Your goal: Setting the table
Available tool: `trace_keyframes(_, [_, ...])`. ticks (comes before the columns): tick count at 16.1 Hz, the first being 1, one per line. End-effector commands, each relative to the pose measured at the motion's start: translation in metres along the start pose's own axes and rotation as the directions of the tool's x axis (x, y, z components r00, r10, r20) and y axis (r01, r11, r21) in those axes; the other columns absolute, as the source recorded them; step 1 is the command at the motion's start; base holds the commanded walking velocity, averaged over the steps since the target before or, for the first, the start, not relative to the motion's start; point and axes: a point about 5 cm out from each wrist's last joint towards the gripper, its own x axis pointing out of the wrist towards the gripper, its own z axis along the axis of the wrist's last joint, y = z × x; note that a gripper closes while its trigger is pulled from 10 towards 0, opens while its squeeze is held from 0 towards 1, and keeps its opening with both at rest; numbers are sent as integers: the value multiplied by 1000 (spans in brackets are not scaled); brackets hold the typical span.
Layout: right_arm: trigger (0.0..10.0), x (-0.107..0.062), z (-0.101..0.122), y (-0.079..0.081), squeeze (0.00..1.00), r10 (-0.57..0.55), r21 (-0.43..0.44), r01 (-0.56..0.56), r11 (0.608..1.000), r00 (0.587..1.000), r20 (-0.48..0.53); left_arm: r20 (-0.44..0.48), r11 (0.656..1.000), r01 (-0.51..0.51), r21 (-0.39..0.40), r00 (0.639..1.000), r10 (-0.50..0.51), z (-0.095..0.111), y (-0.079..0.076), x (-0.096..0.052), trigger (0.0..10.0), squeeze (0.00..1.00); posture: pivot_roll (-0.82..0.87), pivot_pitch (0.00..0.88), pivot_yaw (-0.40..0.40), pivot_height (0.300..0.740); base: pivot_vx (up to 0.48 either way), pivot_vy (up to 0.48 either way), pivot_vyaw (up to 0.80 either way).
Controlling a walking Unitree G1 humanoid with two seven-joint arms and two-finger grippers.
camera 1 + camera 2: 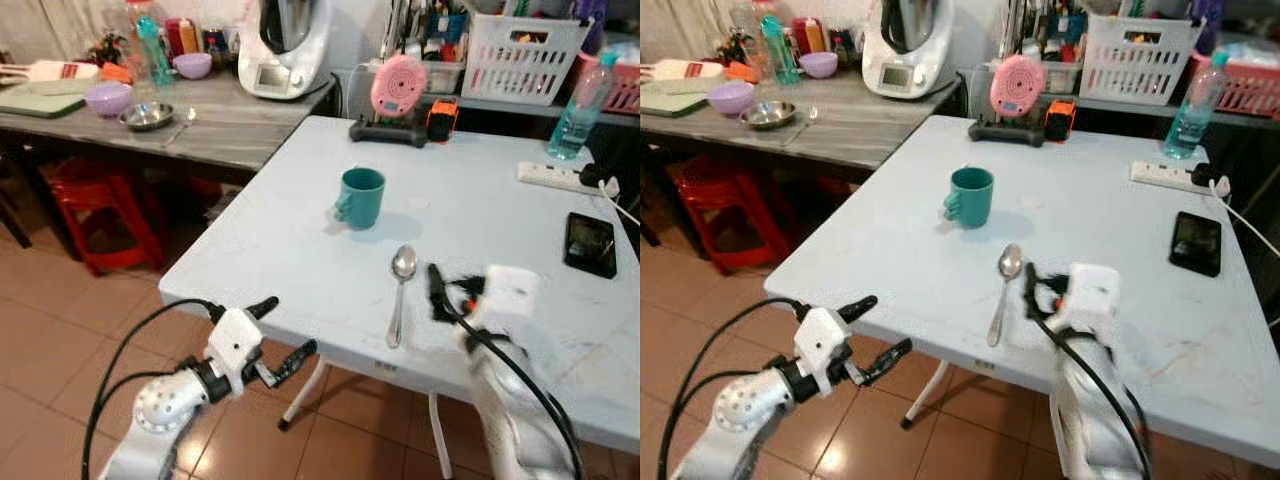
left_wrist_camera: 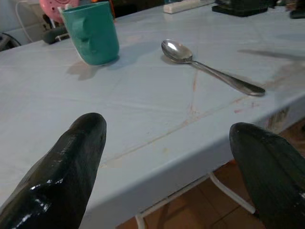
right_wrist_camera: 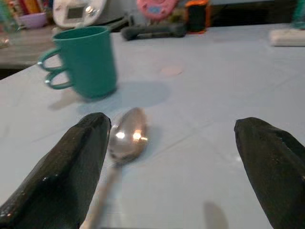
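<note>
A teal mug point(image 1: 360, 196) stands upright near the middle of the pale blue table point(image 1: 280, 250). A metal spoon point(image 1: 400, 290) lies in front of it, bowl toward the mug and handle toward the front edge. My right gripper point(image 1: 450, 292) hovers low over the table just right of the spoon, blurred. It is open, and in the right wrist view the spoon point(image 3: 125, 140) lies by one of its fingers point(image 3: 71, 167). My left gripper point(image 1: 290, 325) hangs open and empty off the table's front edge, level with the rim, facing the mug point(image 2: 93, 31) and the spoon point(image 2: 209, 71).
A black phone point(image 1: 589, 243), a power strip point(image 1: 555, 177) and a water bottle point(image 1: 578, 105) sit on the right side. A pink device point(image 1: 398, 85) stands at the far edge. A grey counter point(image 1: 220, 125) with bowls and a red stool point(image 1: 100, 210) are at the left.
</note>
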Motion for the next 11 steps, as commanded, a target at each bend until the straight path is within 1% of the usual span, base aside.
trace_keyframes(1, [10000,8,1,9,0,21,6,-20,1000,1000,-23,13,1000,-1,18,1000,0,4,6,1,10000,0,36,0,-1,740,0,0,0])
trace_keyframes(2, [10000,13,4,14,0,17,25,-16,1000,1000,-21,16,1000,-1,20,1000,1,5,7,2,10000,0,36,0,-1,740,0,0,0])
trace_keyframes(3, [10000,20,8,22,0,27,54,-26,998,999,-19,21,1000,-6,30,1000,5,6,6,4,10000,0,40,0,-3,740,0,0,0])
trace_keyframes(4, [10000,24,9,28,0,36,66,-35,997,999,-20,26,1000,-10,27,1000,10,7,6,6,10000,0,44,0,-6,740,0,0,0])
trace_keyframes(5, [10000,28,9,38,0,44,98,-40,994,998,-38,30,1000,-10,26,1000,9,8,4,8,10000,0,51,0,-13,740,0,0,0])
trace_keyframes(6, [10000,30,8,42,0,47,111,-41,993,998,-50,32,1000,-8,26,999,7,8,4,8,10000,0,51,0,-13,740,0,0,0])
trace_keyframes(7, [10000,31,5,48,0,57,132,-46,990,995,-80,33,999,-2,32,999,1,9,3,9,10000,0,57,0,-17,740,0,0,0])
trace_keyframes(8, [10000,32,-2,54,0,67,153,-47,987,989,-134,31,998,17,63,999,-19,10,2,9,10000,0,59,0,-20,740,0,0,0])
trace_keyframes(9, [10000,32,-9,60,0,75,158,-46,986,980,-183,32,997,22,71,999,-24,10,3,10,10000,0,59,0,-20,740,0,0,0])
trace_keyframes(10, [10000,31,-13,62,0,78,147,-48,988,976,-204,33,997,21,71,999,-23,10,4,11,10000,0,59,0,-20,740,0,0,0])
trace_keyframes(11, [10000,29,-20,62,0,67,140,-33,990,967,-246,33,997,21,74,999,-24,11,4,11,10000,0,61,0,-27,740,0,0,0])
